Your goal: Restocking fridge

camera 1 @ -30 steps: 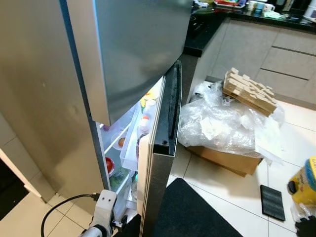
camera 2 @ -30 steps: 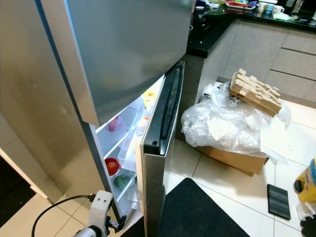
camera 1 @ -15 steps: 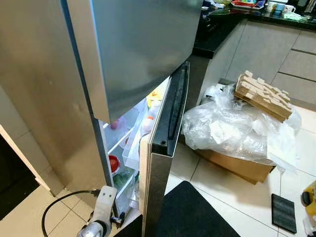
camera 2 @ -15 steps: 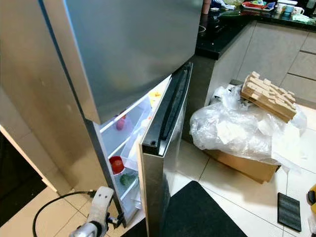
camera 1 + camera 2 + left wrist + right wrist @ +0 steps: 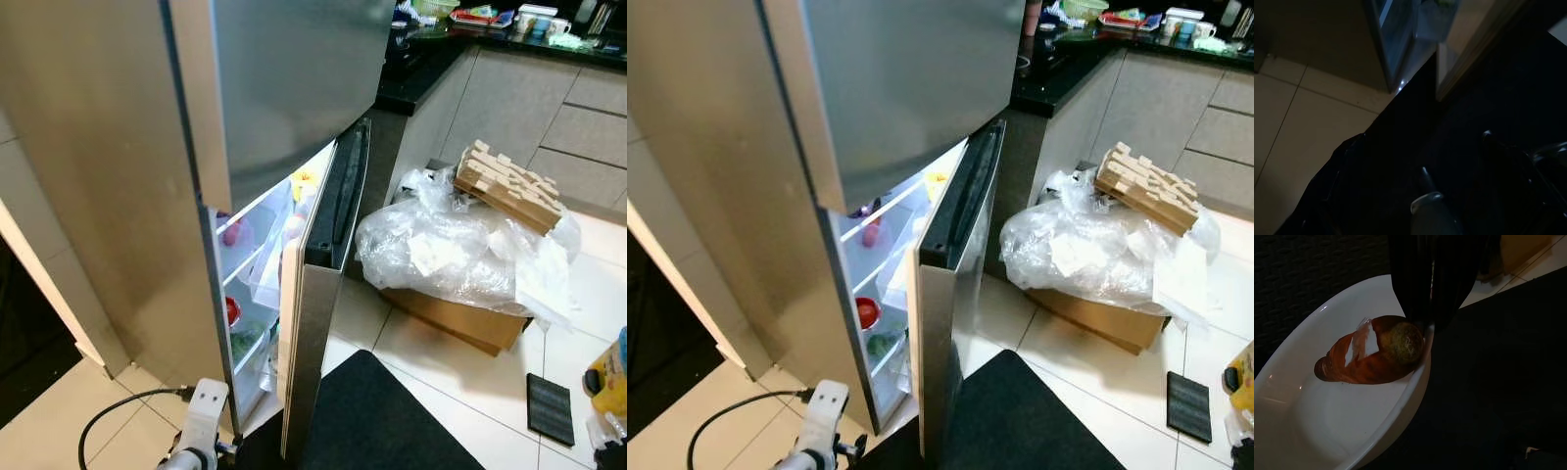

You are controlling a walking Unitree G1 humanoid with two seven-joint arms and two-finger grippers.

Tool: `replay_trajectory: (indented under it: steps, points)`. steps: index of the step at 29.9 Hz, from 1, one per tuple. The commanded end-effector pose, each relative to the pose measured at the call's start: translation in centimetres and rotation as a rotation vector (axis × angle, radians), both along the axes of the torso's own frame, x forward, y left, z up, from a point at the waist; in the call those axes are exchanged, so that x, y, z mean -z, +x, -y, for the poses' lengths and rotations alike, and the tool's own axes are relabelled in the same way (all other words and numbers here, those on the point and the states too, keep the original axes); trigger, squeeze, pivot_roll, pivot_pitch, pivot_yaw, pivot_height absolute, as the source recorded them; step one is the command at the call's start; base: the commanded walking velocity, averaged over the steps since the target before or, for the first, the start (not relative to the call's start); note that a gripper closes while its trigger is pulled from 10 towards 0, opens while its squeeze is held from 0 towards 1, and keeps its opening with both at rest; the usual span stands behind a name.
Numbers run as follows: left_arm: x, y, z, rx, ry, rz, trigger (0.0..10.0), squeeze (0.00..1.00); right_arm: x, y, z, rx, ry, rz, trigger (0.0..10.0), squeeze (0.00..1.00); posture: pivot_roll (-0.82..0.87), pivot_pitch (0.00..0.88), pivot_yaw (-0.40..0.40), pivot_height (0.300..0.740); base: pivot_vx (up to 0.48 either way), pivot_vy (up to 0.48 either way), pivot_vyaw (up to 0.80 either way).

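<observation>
The steel fridge has its upper door shut and its lower door standing partly open. Lit shelves inside hold a red item and some greens. In the right wrist view my right gripper is shut on the rim of a white bowl, low over the dark mat. A carrot lies in the bowl. My left arm hangs low in front of the fridge; its gripper is dim in the dark left wrist view.
A black mat lies before the door. To the right a cardboard box sits under crumpled clear plastic and a wooden stack. A small black pad and a yellow pack are on the tiles. Dark counter behind.
The whole picture has shifted as the camera moved, and more of the lit fridge interior shows past the lower door. My left arm still hangs low by the fridge.
</observation>
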State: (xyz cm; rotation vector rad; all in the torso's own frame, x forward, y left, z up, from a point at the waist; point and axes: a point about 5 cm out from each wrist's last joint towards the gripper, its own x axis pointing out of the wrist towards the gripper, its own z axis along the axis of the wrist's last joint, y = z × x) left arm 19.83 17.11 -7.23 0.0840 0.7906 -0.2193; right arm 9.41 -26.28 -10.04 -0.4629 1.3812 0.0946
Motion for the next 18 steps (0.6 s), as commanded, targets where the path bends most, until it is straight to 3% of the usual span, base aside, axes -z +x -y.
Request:
replay_trajectory:
  steps: [1,9,18]
  points:
    - [0.2,-0.2,0.3,0.015,0.004,-0.013,10.0,0.0,-0.1,-0.1,0.2,0.003,-0.005,-0.002,10.0,0.0,0.04,0.0,-0.046,0.74,0.0,0.0,0.0]
    - [0.1,0.0,0.4,0.024,0.007,-0.008,10.0,0.0,0.0,-0.1,0.2,0.003,-0.002,-0.004,10.0,0.0,0.04,0.0,-0.043,0.74,0.0,0.0,0.0]
    - [1.0,-1.6,0.1,0.012,0.014,-0.084,10.0,0.0,0.0,-0.3,0.3,0.002,0.0,-0.009,10.0,0.0,0.03,0.0,-0.04,0.74,0.0,0.0,0.0]
